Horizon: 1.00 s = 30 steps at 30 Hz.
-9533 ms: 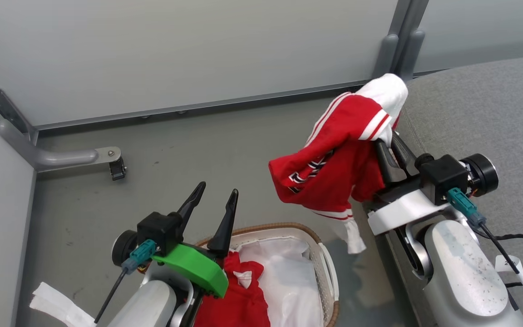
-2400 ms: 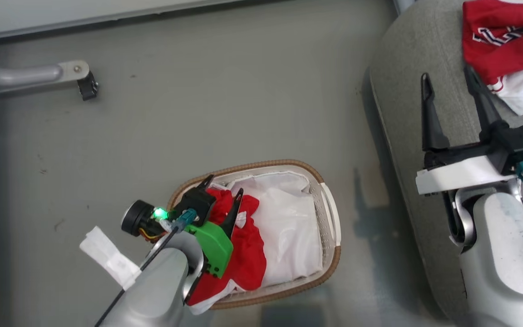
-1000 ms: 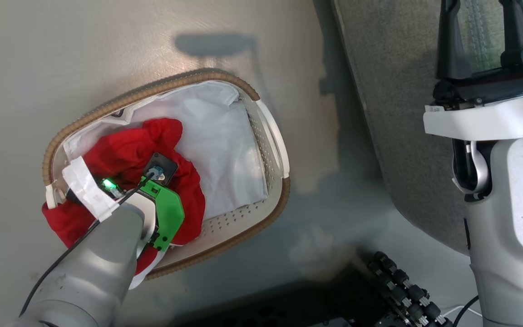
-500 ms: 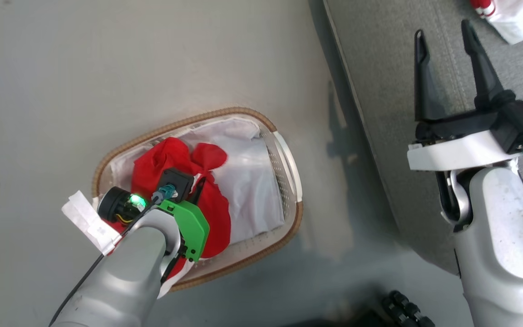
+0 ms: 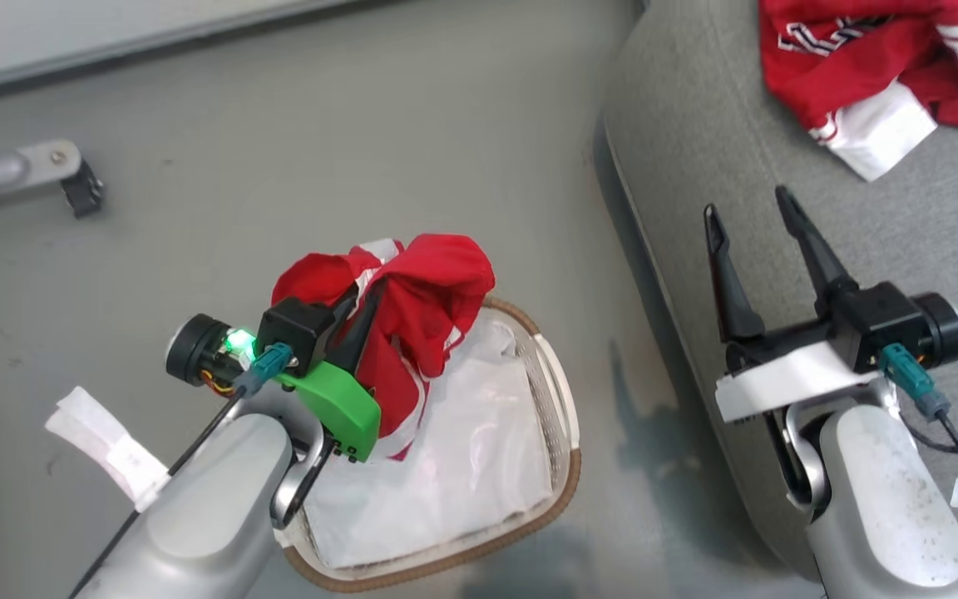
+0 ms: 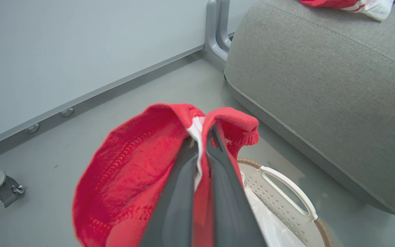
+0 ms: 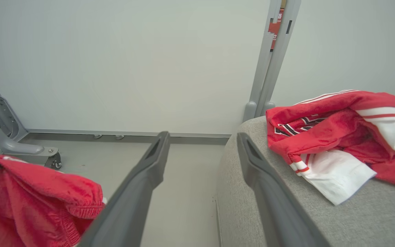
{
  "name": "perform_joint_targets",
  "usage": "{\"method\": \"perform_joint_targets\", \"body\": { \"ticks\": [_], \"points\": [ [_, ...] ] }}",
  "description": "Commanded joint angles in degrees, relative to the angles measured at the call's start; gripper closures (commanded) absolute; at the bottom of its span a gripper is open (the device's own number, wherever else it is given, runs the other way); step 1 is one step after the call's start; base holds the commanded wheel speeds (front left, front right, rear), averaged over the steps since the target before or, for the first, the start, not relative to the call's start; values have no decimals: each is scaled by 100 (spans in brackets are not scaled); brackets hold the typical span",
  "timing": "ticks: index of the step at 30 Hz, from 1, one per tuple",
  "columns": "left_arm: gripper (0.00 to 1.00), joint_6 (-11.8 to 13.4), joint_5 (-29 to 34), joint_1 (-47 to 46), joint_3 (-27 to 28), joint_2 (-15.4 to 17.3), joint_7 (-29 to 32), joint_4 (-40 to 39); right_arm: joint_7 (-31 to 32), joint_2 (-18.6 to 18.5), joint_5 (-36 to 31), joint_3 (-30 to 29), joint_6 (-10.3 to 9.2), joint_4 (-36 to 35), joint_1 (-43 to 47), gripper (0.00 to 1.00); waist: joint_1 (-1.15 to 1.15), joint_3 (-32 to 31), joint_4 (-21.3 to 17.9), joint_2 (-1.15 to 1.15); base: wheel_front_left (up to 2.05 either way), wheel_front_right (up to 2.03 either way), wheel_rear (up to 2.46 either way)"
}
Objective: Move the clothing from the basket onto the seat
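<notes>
The red shorts [image 5: 425, 304] hang bunched above the basket [image 5: 560, 399], pinched between the pressed-together fingers of the left gripper [image 5: 362, 299], with their lower folds trailing toward the white liner [image 5: 462, 466]. The jersey [image 5: 853, 50] lies on the seat [image 5: 695, 125]. A good carry would lift the trailing folds clear of the rim, then cross well over the seat's edge before letting go. The right gripper [image 5: 745, 201] hovers spread and empty.
</notes>
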Motion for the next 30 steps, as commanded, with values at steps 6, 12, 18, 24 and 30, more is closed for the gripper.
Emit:
{"method": "perform_joint_targets", "body": {
  "ticks": [6,12,18,24,30],
  "points": [
    [100,157,97,-145,129,484,223,-959,-3,-24,-64,101,-8,154,393,0,1,-1241,241,0,0,0,0],
    [100,308,-38,-474,379,778,662,-1946,-3,-21,-68,212,-8,256,539,0,1,-1548,255,0,0,0,0],
    [100,380,48,-921,494,979,1073,-2496,-3,-23,13,477,-8,268,378,0,1,-1623,231,0,0,0,0],
    [100,331,66,-1235,484,1004,1309,-2816,-3,-22,86,856,-8,210,135,0,1,-1669,221,0,0,0,0],
    [100,309,93,-1361,344,851,1436,-3041,-3,-26,244,1313,-8,279,-166,0,1,-1760,319,0,0,0,0]
  ]
}}
